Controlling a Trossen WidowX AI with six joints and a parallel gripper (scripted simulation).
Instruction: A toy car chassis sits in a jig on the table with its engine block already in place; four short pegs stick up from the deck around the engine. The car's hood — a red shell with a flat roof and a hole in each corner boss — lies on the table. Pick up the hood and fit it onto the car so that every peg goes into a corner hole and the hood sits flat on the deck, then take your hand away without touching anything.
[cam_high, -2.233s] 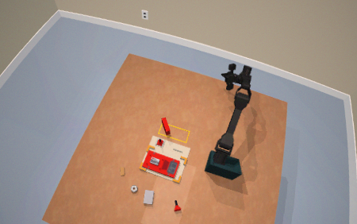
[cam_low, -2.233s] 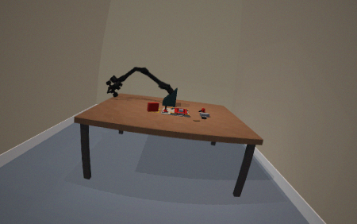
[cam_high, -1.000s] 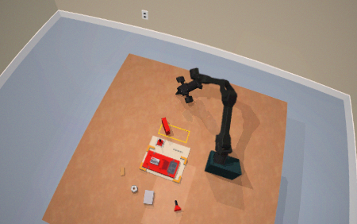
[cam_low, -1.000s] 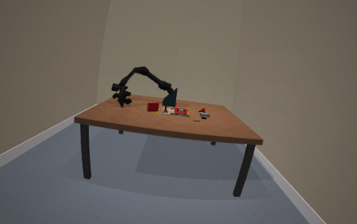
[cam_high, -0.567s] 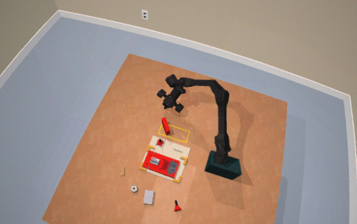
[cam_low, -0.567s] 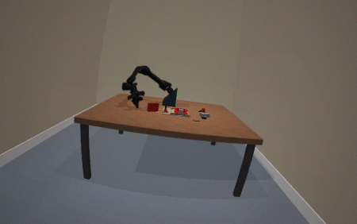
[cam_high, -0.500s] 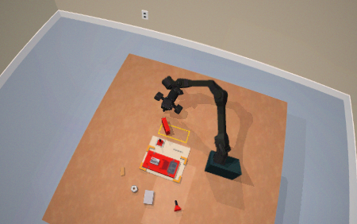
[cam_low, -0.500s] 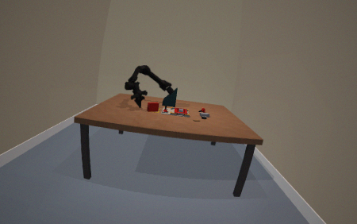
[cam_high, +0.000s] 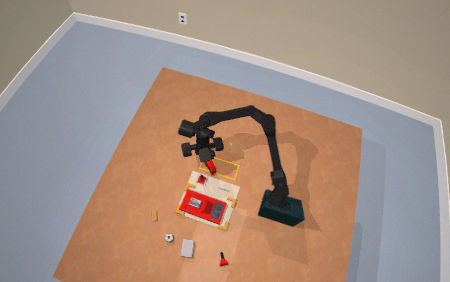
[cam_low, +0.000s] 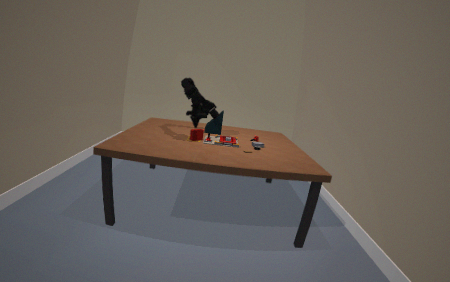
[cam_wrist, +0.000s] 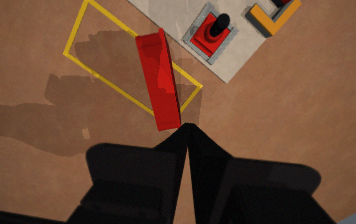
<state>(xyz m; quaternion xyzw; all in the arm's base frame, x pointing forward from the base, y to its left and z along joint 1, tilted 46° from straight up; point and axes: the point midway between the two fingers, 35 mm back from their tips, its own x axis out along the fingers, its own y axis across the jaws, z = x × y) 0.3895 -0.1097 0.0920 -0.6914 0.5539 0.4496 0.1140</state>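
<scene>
The red hood (cam_high: 211, 167) (cam_low: 196, 134) (cam_wrist: 160, 82) seems to stand on edge, narrow from above and tall from the side. It lies across a yellow outline (cam_high: 237, 172) (cam_wrist: 110, 83) on the table. My gripper (cam_high: 205, 158) (cam_low: 195, 126) (cam_wrist: 188, 127) is shut and empty, its tips close above one end of the hood; whether they touch it I cannot tell. The red chassis (cam_high: 206, 206) (cam_low: 228, 140) sits in the jig, with the silver engine block (cam_high: 195, 202) on it. The pegs are too small to make out.
The pale jig board (cam_high: 212, 186) (cam_wrist: 240, 55) has orange corner brackets (cam_wrist: 274, 26) and a red piece with a black knob (cam_high: 201, 179) (cam_wrist: 212, 37) near the hood. Beyond the chassis lie a tan block (cam_high: 154, 216), a nut (cam_high: 169, 238), a grey block (cam_high: 187, 248) and a red-and-black piece (cam_high: 223, 260).
</scene>
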